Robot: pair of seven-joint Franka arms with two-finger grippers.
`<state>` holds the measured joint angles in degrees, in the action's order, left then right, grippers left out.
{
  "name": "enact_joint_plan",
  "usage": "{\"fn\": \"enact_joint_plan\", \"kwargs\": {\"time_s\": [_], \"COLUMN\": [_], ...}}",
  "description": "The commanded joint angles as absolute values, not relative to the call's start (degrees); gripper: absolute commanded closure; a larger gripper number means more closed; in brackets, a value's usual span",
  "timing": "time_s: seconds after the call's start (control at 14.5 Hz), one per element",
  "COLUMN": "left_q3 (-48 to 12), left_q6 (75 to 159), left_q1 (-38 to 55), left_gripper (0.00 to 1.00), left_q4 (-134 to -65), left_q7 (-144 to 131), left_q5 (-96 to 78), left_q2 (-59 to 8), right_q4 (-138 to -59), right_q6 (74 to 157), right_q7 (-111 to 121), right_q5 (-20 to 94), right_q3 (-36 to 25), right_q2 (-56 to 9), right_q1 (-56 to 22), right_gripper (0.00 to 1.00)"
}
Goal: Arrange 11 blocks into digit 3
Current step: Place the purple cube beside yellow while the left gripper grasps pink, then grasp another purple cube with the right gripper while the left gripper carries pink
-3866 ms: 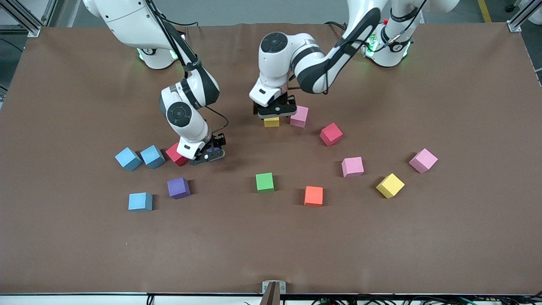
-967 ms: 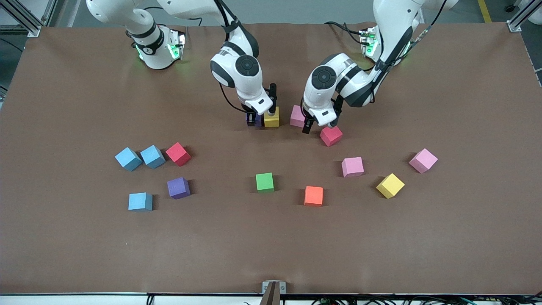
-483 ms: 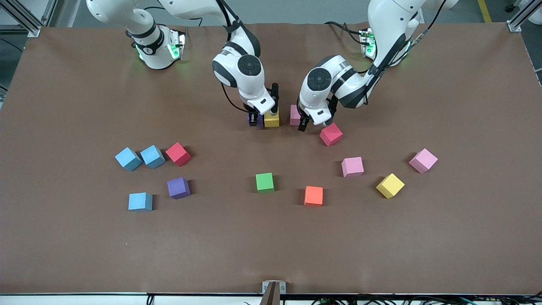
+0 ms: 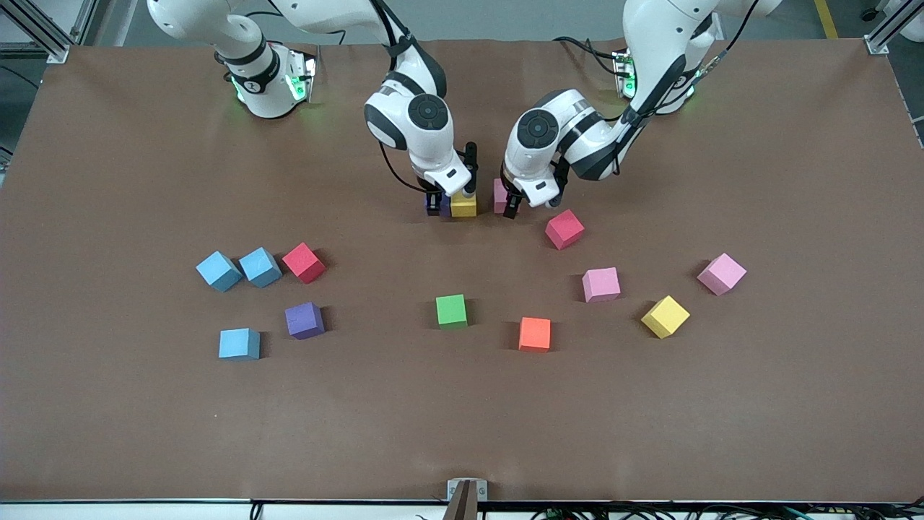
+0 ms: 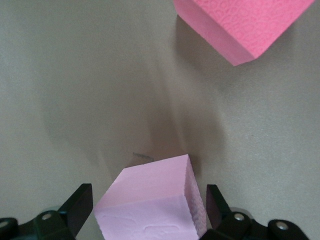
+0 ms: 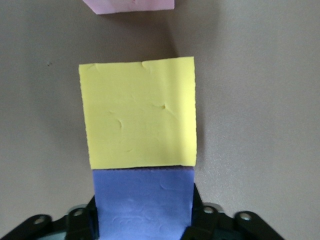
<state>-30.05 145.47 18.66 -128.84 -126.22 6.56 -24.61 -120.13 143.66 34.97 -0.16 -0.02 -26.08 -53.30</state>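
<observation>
front view: right tool at purple block touching yellow block; left tool beside it on the surface.
left wrist: left tool spread around pink block.
right wrist: right tool pads flank the purple block; grip cannot tell.

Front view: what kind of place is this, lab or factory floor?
Most likely a robotics lab bench. Two white arms stand bolted along one edge of a table under a plain brown cover, metal frame posts rise at its corners, and only loose foam blocks lie on it.
</observation>
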Motion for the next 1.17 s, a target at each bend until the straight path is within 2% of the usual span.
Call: {"fn": "enact_joint_plan", "kwargs": {"time_s": [0.0,0.28,0.48,0.83,1.1], "left_q3": [-30.3,-30.5,-30.5,-30.5,-30.5], "left_q6": [145.9,145.9,145.9,146.1,146.1], "left_q1": [18.6,18.6,18.5,18.5,18.5], "left_gripper": [0.0,0.03,0.16,0.31,0.33], "left_q4": [-129.9,-129.9,-129.7,-129.4,-128.9], "left_q7": [-128.0,-131.9,-132.4,-133.4,-133.4], "left_q5": [5.3,5.3,5.3,5.3,5.3], "left_q2": [-24.0,-24.1,-24.4,-24.8,-24.9], "right_q4": [-119.4,-119.4,-119.4,-117.7,-112.3], "right_q6": [143.7,138.3,132.6,130.0,128.2], "right_q7": [33.8,33.8,34.1,34.1,33.9], "right_q5": [-1.5,-1.5,-1.5,-1.2,-1.1], "right_q3": [-0.4,-0.4,-0.3,-0.4,-0.4], "right_q2": [-26.8,-22.6,-17.6,-13.0,-13.6], "right_q1": [-53.6,-53.3,-50.9,-39.5,-29.3], "right_gripper": [0.0,0.0,0.0,0.0,0.0]}}
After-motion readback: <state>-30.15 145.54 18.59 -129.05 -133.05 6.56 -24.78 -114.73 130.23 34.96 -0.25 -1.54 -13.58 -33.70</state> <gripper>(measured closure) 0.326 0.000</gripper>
